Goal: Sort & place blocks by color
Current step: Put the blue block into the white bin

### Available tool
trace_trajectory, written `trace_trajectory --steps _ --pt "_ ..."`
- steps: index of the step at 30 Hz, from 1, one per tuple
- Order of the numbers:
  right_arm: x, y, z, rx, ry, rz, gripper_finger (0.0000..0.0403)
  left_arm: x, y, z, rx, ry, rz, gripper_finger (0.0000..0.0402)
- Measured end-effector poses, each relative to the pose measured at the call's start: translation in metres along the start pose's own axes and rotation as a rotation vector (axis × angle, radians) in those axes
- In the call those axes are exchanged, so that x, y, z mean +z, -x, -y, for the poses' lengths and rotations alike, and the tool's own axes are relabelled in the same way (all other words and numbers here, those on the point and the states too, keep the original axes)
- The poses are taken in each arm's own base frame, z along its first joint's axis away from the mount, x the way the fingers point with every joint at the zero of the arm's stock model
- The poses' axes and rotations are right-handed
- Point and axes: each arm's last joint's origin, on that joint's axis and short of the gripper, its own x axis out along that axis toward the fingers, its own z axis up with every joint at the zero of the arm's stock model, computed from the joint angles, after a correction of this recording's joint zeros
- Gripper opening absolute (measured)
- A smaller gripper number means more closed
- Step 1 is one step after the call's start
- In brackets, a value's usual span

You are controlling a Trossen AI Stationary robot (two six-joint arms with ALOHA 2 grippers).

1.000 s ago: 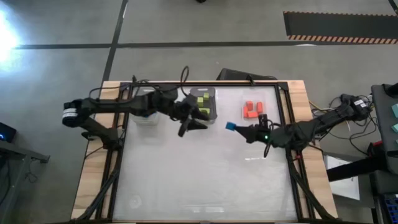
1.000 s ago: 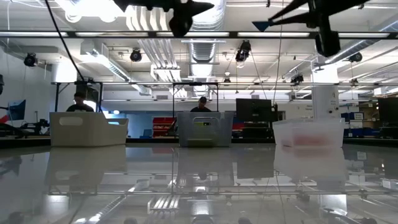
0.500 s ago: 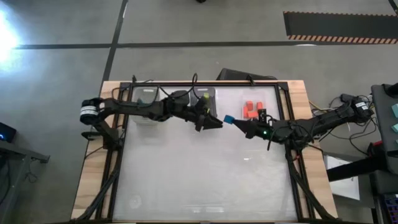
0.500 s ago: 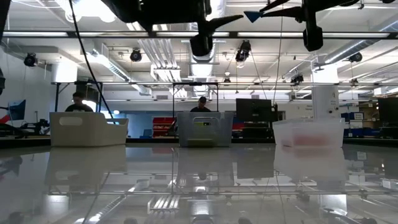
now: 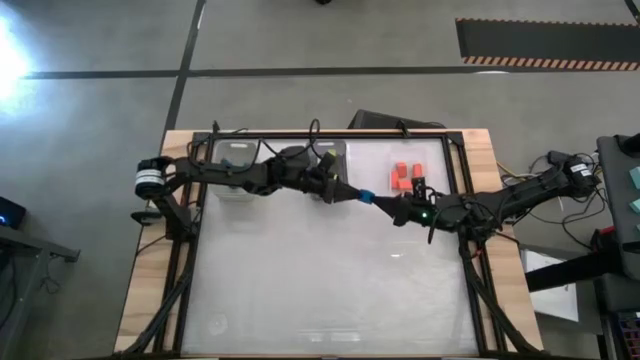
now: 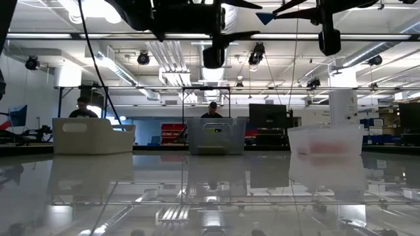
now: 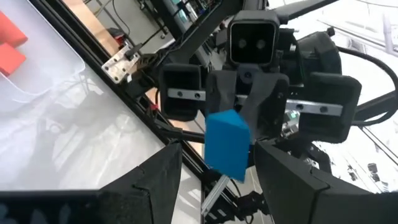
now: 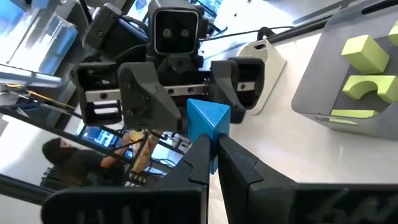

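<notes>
Above the glossy white table, the left gripper has reached in, fingers spread around the small blue wedge-shaped block pinched in the closed right gripper: a mid-air handover seems imminent.

From my table, grey concrete floor spreads beyond its far edge with a hazard-striped mat there, and exposed ceiling ducts, strip lights and two seated people lie past it.
</notes>
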Motion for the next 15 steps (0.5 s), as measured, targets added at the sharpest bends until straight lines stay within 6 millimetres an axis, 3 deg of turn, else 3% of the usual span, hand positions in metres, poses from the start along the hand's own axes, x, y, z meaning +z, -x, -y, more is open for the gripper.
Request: trace_trajectory --steps 8,15 --pt "-0.0041 -0.0047 0.0028 -0.019 -0.002 -0.009 0.0008 0.0011 0.0001 0.0006 -0.003 -0.005 0.011 0.0182" --pt "-0.0081 -0.0095 0.0062 -0.045 -0.011 -0.005 0.0008 0.0009 0.0001 0.0004 -0.002 -0.004 0.011 0.0138"
